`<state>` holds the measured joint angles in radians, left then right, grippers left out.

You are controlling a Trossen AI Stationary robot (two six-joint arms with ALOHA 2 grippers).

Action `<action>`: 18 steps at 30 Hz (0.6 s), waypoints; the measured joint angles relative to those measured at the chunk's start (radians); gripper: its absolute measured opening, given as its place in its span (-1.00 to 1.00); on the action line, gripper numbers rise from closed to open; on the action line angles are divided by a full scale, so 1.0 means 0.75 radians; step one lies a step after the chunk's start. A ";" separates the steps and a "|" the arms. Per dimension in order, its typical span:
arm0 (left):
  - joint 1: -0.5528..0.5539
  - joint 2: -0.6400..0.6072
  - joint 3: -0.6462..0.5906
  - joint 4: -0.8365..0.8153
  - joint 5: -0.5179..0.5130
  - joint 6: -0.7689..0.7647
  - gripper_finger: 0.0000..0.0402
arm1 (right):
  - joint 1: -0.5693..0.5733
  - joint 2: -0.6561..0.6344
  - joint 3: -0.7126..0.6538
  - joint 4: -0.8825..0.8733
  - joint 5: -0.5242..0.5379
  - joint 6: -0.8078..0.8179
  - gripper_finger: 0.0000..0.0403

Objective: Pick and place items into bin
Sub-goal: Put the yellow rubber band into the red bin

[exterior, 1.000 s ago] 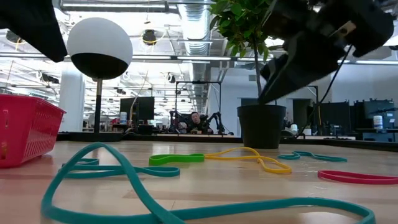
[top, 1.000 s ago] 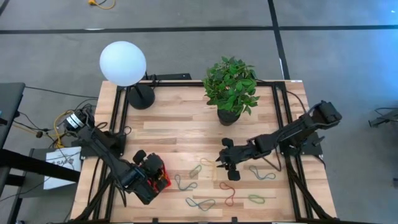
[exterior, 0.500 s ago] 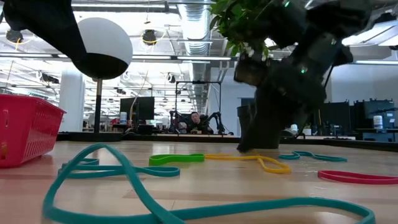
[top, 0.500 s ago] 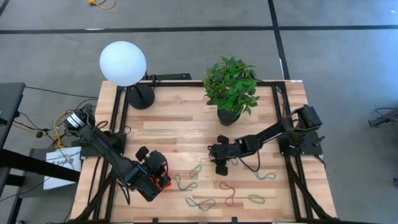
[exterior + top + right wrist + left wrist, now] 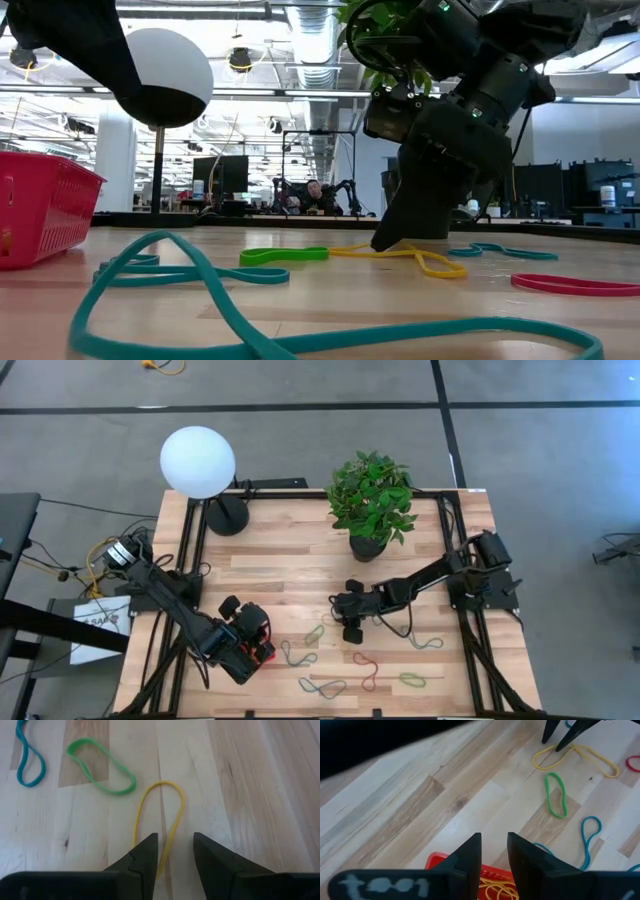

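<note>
Several coloured loops lie flat on the wooden table: a yellow one (image 5: 160, 815), a green one (image 5: 100, 765), teal ones (image 5: 297, 653) (image 5: 425, 642) and a red one (image 5: 367, 670). My right gripper (image 5: 172, 845) is open, low over the table. Its fingers stand on either side of one strand of the yellow loop (image 5: 400, 252); I cannot tell whether they touch it. My left gripper (image 5: 495, 845) is open by a narrow gap and empty, above the red bin (image 5: 264, 648). The bin stands near the table's left edge with yellow loops (image 5: 495, 890) inside.
A black plant pot with a green plant (image 5: 368, 510) stands at the far middle, just beyond my right gripper. A lamp with a white globe (image 5: 198, 460) stands at the far left. Black frame rails (image 5: 455, 550) run along the table's sides. More loops (image 5: 322, 686) lie near the front edge.
My right gripper has gone toward the table's left edge and down, from over bare wood to the yellow loop, and now stands with its fingertips low at the table.
</note>
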<state>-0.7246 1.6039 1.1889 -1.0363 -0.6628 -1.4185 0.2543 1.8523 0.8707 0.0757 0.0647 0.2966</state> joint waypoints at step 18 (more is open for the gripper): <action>0.000 0.000 0.000 0.006 -0.001 0.001 -0.58 | 0.007 0.005 -0.001 0.020 -0.120 -0.017 -0.95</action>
<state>-0.7248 1.6039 1.1889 -1.0321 -0.6633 -1.4178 0.2597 1.8561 0.8703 0.0907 -0.0251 0.2840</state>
